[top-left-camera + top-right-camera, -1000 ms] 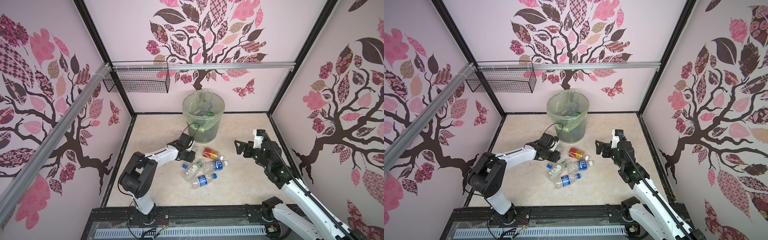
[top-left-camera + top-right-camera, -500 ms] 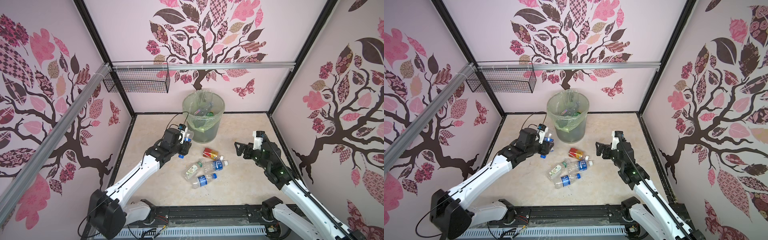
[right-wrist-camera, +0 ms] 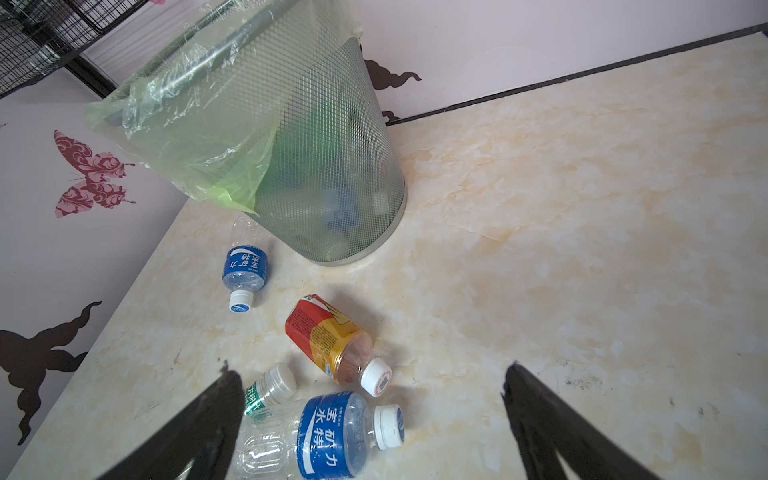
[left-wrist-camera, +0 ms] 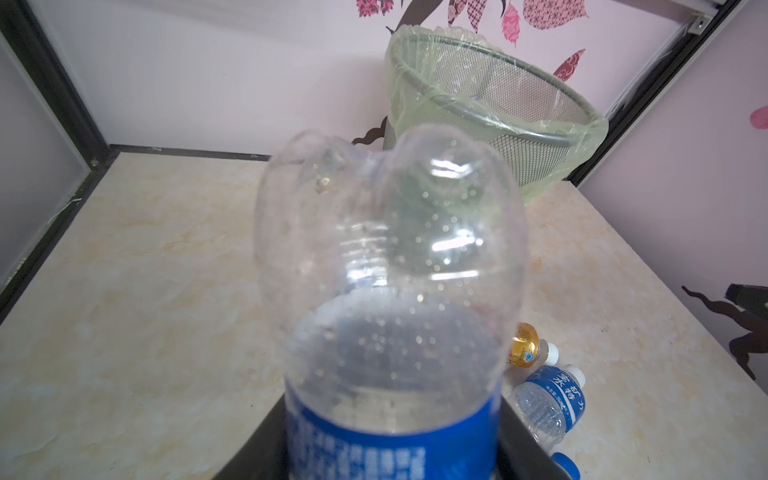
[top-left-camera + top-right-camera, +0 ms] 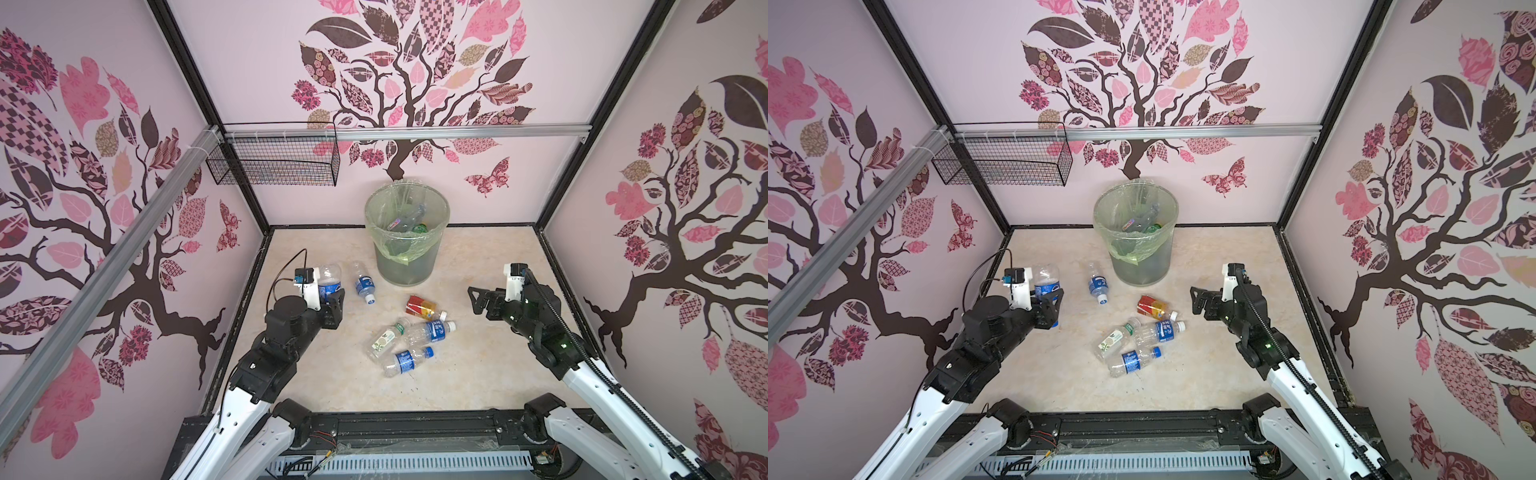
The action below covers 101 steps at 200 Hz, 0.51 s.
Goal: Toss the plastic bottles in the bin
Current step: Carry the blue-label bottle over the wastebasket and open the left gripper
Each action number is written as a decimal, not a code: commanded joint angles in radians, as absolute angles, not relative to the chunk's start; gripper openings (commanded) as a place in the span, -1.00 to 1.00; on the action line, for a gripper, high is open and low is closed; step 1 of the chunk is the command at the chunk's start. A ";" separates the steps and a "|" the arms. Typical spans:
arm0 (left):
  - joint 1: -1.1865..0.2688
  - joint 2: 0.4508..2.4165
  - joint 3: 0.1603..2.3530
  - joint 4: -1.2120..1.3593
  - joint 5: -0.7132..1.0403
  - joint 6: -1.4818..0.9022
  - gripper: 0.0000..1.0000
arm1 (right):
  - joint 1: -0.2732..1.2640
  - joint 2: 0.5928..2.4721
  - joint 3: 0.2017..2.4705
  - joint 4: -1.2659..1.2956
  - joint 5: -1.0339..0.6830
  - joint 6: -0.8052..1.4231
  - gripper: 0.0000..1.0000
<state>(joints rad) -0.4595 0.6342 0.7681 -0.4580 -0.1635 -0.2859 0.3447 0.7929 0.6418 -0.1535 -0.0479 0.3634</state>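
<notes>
My left gripper (image 5: 332, 300) (image 5: 1051, 300) (image 4: 390, 457) is shut on a clear blue-labelled plastic bottle (image 5: 330, 281) (image 4: 390, 270), held base outward above the floor, left of the bin (image 5: 374, 220) (image 4: 498, 120). The bin, grey mesh with a green bag, holds several bottles. Five plastic bottles lie on the floor: a blue-labelled one (image 5: 363, 284) beside the bin, a red-yellow one (image 5: 422, 307) (image 3: 328, 336), a blue-labelled one (image 5: 430, 330) (image 3: 332, 432), a green-labelled one (image 5: 384, 338) and another blue-labelled one (image 5: 405, 359). My right gripper (image 5: 478, 300) (image 3: 370, 374) hangs open, empty, right of them.
A black wire basket (image 5: 274, 166) hangs on the back rail at the left, well above the floor. Black frame posts and patterned walls close in the marble floor (image 5: 490, 257) on three sides.
My left gripper has lifted the blue-labelled bottle off the floor and carried it left, away from the cluster. The right arm has stayed still and open.
</notes>
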 commanded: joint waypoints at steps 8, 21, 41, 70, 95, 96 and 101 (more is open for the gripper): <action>-0.454 0.615 0.740 -0.460 -0.184 -0.322 0.10 | 0.344 0.796 0.650 -0.162 -0.071 0.367 0.99; -0.454 0.617 0.751 -0.464 -0.173 -0.321 0.10 | 0.344 0.800 0.652 -0.163 -0.076 0.367 0.99; -0.454 0.644 0.797 -0.452 -0.139 -0.303 0.11 | 0.344 0.812 0.650 -0.164 -0.084 0.367 0.99; -0.454 0.858 1.032 -0.420 -0.086 -0.232 0.09 | 0.343 0.826 0.650 -0.164 -0.099 0.369 0.99; -0.452 1.198 1.410 -0.400 0.006 -0.191 0.09 | 0.343 0.824 0.655 -0.177 -0.109 0.370 0.99; -0.451 1.214 1.429 -0.402 0.011 -0.190 0.09 | 0.343 0.824 0.655 -0.177 -0.109 0.371 0.99; -0.451 1.295 1.524 -0.417 0.034 -0.185 0.09 | 0.342 0.822 0.656 -0.180 -0.112 0.373 0.99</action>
